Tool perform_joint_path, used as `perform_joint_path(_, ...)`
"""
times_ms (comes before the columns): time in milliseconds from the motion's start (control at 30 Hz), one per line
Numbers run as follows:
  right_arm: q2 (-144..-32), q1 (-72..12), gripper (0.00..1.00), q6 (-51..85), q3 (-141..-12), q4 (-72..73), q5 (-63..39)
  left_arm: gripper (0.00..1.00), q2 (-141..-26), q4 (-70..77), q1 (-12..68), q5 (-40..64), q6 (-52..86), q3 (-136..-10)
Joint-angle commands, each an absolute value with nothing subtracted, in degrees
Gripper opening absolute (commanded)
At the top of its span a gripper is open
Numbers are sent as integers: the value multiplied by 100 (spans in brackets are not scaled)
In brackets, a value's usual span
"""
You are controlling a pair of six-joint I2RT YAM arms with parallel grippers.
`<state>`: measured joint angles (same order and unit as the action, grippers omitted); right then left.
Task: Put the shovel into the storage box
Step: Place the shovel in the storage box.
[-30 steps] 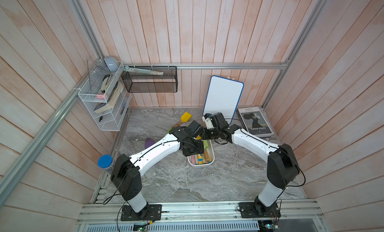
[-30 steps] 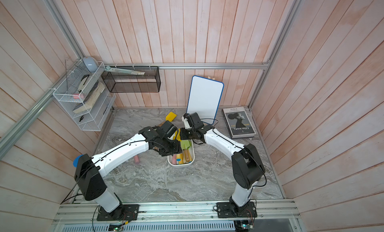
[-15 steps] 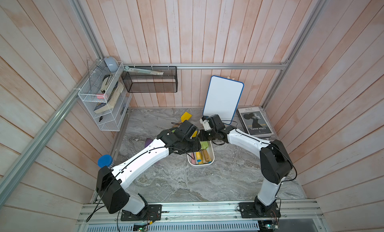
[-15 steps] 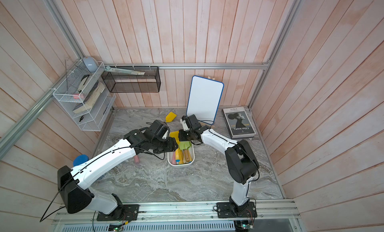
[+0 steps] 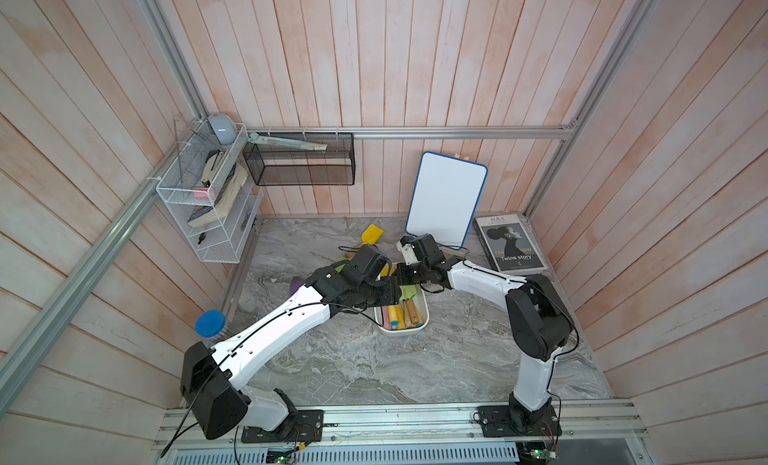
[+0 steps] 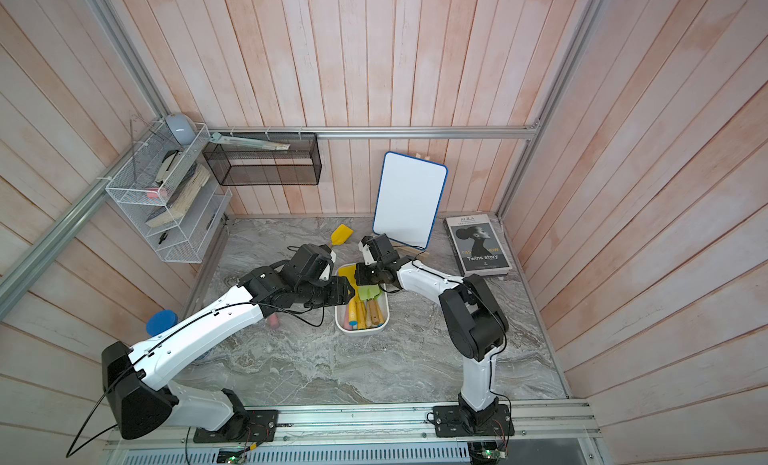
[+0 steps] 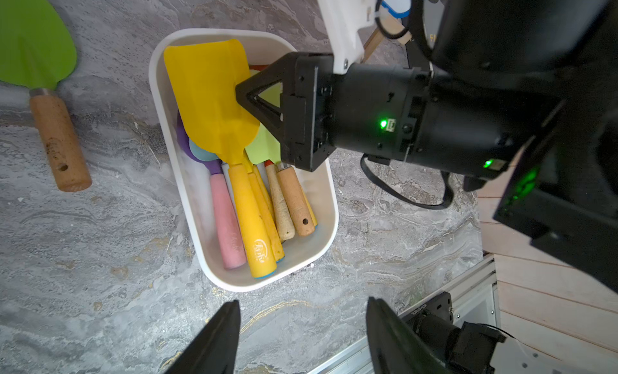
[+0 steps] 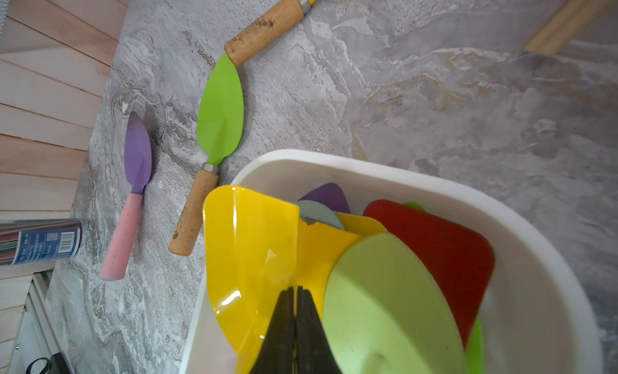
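We see the white storage box (image 7: 160,98) standing on the grey marbled table (image 5: 353,367) between the two arms. It holds a heap of shovels, blades toward the back wall and handles toward the robot's base. On top lies the yellow plastic shovel (image 7: 214,98), its blade at the far end of the box and its handle reaching almost to the near rim.

The right end effector (image 8: 294,290) has its fingers pressed together, with the tips down at that yellow blade, beside a light green blade (image 8: 384,305). We cannot tell whether anything is nipped between them. The left end effector (image 7: 301,322) is spread and holds nothing, and it hangs over the box's left side.

Three shovels lie on the table outside the box. The green shovel (image 8: 220,121) is just beside the box, the purple shovel (image 8: 137,151) with the pink handle is farther left, and the wooden-handled yellow shovel (image 5: 371,234) is nearer the back wall.
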<state>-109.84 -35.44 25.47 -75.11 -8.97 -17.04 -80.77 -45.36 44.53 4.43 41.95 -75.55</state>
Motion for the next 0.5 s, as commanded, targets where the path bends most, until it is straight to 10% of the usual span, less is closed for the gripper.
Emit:
perform_joint_path(0,-11113,-3542,0,2610,-7433,-657,-1853,65,-7887,-4270,4445,441,4087,-7423)
perform_joint_path(467,-11370,-3542,0,2591,-7181,-263,-1817,65,-7796,-4154,4447,431,4064,-7315)
